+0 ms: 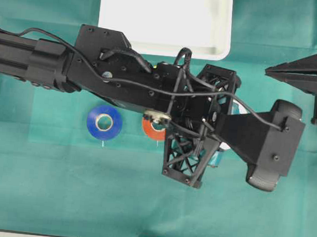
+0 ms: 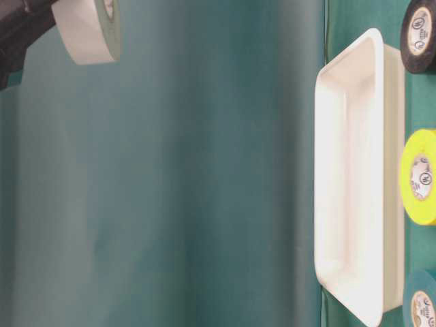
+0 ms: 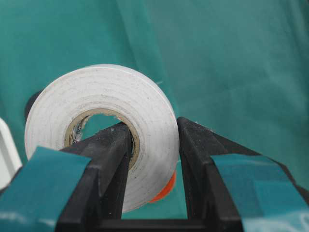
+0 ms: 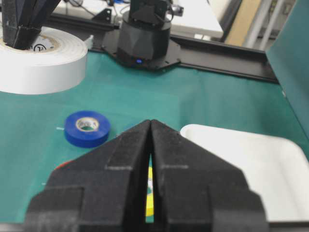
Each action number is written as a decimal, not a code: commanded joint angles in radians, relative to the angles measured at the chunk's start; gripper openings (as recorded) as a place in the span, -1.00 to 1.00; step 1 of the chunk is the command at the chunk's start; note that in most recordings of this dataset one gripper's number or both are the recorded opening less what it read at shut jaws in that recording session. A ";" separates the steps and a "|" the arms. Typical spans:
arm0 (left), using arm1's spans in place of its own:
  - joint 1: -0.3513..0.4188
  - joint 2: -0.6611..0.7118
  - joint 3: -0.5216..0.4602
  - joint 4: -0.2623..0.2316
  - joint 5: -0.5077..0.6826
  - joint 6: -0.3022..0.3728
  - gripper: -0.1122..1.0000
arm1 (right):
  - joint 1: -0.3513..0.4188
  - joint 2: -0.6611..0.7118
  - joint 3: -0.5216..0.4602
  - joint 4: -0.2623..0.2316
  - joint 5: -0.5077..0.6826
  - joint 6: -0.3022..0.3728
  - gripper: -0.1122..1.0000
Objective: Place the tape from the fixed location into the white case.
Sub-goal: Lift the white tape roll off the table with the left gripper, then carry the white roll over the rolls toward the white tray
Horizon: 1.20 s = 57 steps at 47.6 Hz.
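Observation:
The white tape (image 3: 101, 96) hangs above the green cloth with my left gripper (image 3: 154, 124) shut on its wall, one finger (image 3: 113, 145) inside the pale core and the other outside. The table-level view shows the tape (image 2: 87, 30) lifted high, well apart from the white case (image 2: 354, 177). In the right wrist view the tape (image 4: 41, 63) floats at the upper left. Overhead, the left arm covers it, and the white case (image 1: 164, 41) lies at the back centre. My right gripper (image 1: 269, 71) rests at the right edge, shut and empty (image 4: 150, 126).
A blue roll (image 1: 103, 122) and an orange roll (image 1: 153, 132) lie on the cloth under the left arm. Beyond the case stand a black roll (image 2: 419, 34), a yellow roll (image 2: 419, 177) and a teal roll (image 2: 422, 303).

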 commanded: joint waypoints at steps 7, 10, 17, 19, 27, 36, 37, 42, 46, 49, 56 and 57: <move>-0.003 -0.057 -0.023 0.003 -0.003 -0.002 -0.33 | -0.002 0.006 -0.029 0.000 0.000 0.000 -0.79; -0.003 -0.058 -0.023 0.003 -0.003 -0.002 -0.33 | -0.002 0.006 -0.031 0.000 0.000 0.000 -0.79; -0.002 -0.057 -0.023 0.003 -0.006 -0.002 -0.33 | 0.000 0.006 -0.031 0.000 0.002 0.000 -0.79; -0.002 -0.057 -0.023 0.003 -0.009 -0.002 -0.33 | 0.000 0.006 -0.029 0.000 0.000 0.000 -0.79; 0.003 -0.060 -0.018 0.003 -0.008 -0.002 -0.33 | 0.000 0.006 -0.031 0.000 0.002 0.000 -0.79; 0.031 -0.072 0.005 0.003 -0.009 -0.002 -0.33 | 0.000 0.006 -0.031 0.000 0.000 0.002 -0.80; 0.034 -0.075 0.008 0.003 -0.009 -0.002 -0.33 | 0.000 0.006 -0.031 0.000 0.000 0.003 -0.79; 0.054 -0.084 0.028 0.005 -0.012 -0.002 -0.33 | -0.002 0.006 -0.031 0.000 0.002 0.003 -0.80; 0.071 -0.092 0.043 0.005 -0.017 -0.002 -0.33 | 0.000 0.006 -0.031 0.000 0.000 0.003 -0.79; 0.084 -0.098 0.055 0.005 -0.021 -0.002 -0.33 | 0.000 0.006 -0.031 0.000 0.000 0.003 -0.79; 0.127 -0.118 0.092 0.003 -0.023 -0.002 -0.33 | -0.002 0.006 -0.031 0.000 0.000 0.003 -0.79; 0.133 -0.120 0.098 0.003 -0.023 -0.002 -0.33 | 0.000 0.006 -0.031 0.000 0.000 0.003 -0.79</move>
